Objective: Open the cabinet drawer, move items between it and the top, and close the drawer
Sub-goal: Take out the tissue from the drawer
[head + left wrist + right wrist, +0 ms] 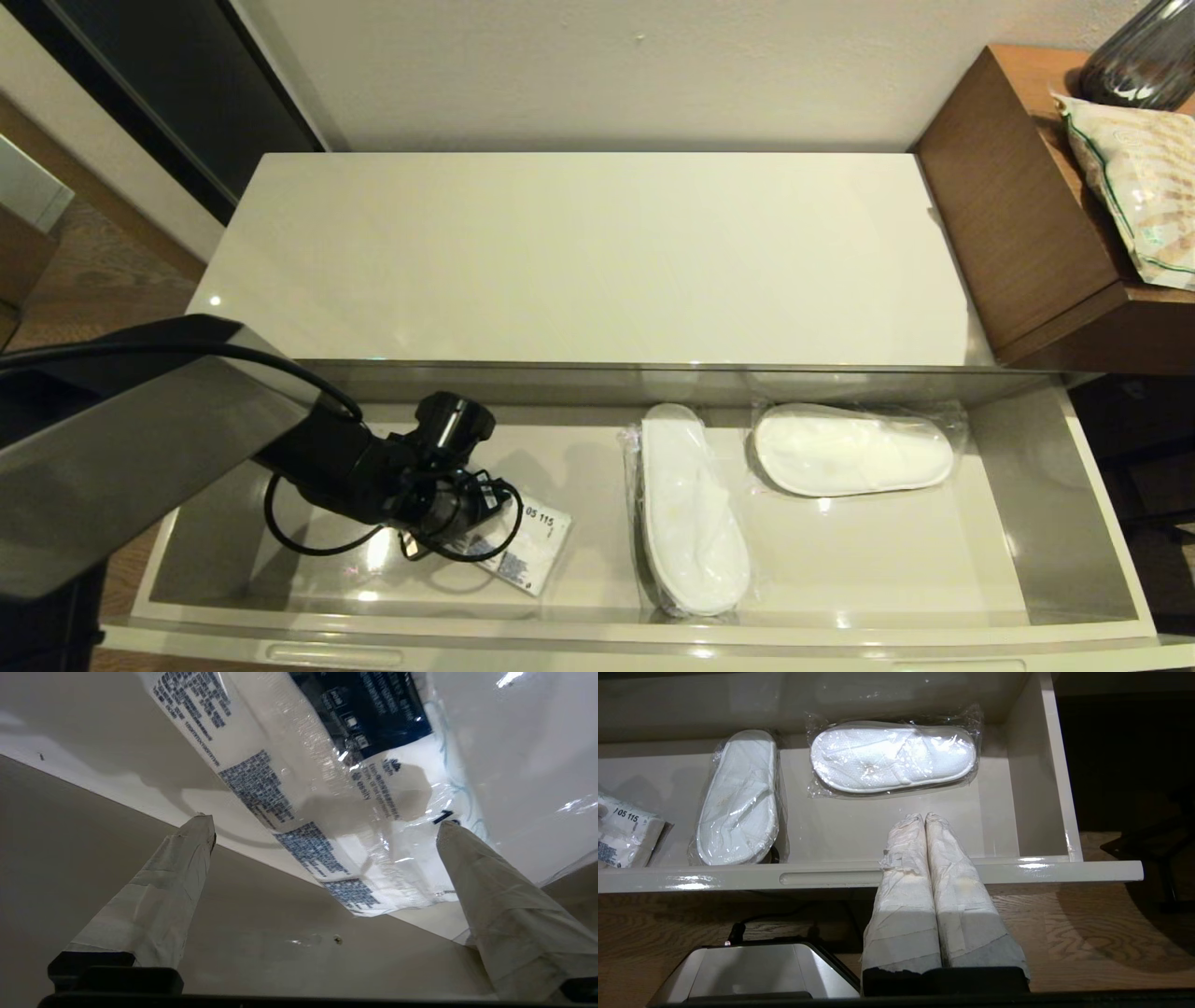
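Left gripper (324, 823) spread wide, down inside the drawer (1055, 523) at its left end, fingers (163, 896) either side of the tissue pack (527, 551), not pinching it. Pack lies flat on the drawer floor. Two wrapped slippers (691, 513) to its right. Top (579, 261) behind. Right gripper (924, 821) pressed together, parked in front of the drawer.

Tissue pack (527, 551) half hidden under left arm (373, 476)

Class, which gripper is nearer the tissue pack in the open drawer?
Left. The left gripper hangs open just over the tissue pack; the right gripper sits shut by the drawer's front, past both slippers.
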You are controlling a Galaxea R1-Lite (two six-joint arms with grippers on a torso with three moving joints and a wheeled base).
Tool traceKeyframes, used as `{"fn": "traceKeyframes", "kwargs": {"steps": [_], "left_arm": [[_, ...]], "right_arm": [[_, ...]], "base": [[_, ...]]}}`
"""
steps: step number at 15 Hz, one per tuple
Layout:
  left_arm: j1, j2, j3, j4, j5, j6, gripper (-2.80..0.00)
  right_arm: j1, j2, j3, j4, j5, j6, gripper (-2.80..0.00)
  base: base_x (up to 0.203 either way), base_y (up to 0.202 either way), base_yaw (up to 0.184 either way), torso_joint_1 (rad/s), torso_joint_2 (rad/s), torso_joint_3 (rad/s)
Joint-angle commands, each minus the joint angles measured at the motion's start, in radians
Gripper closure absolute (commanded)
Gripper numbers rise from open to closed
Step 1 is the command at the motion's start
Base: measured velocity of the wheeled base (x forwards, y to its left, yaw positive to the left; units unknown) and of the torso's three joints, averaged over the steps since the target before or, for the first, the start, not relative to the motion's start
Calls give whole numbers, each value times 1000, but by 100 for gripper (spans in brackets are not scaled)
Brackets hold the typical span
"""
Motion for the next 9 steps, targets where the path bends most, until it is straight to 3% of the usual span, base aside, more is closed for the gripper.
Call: {"fn": "traceKeyframes", "kwargs": {"steps": [1, 9], "left_arm": [[1, 9, -2, 0, 1, -14, -280], [17, 65, -44, 1, 1, -25, -280]], "right_arm": [[0, 0, 0, 0, 0, 0, 0], [0, 0, 0, 0, 0, 0, 0]], "base": [[0, 0, 0, 0, 0, 0], [0, 0, 0, 0, 0, 0]]}}
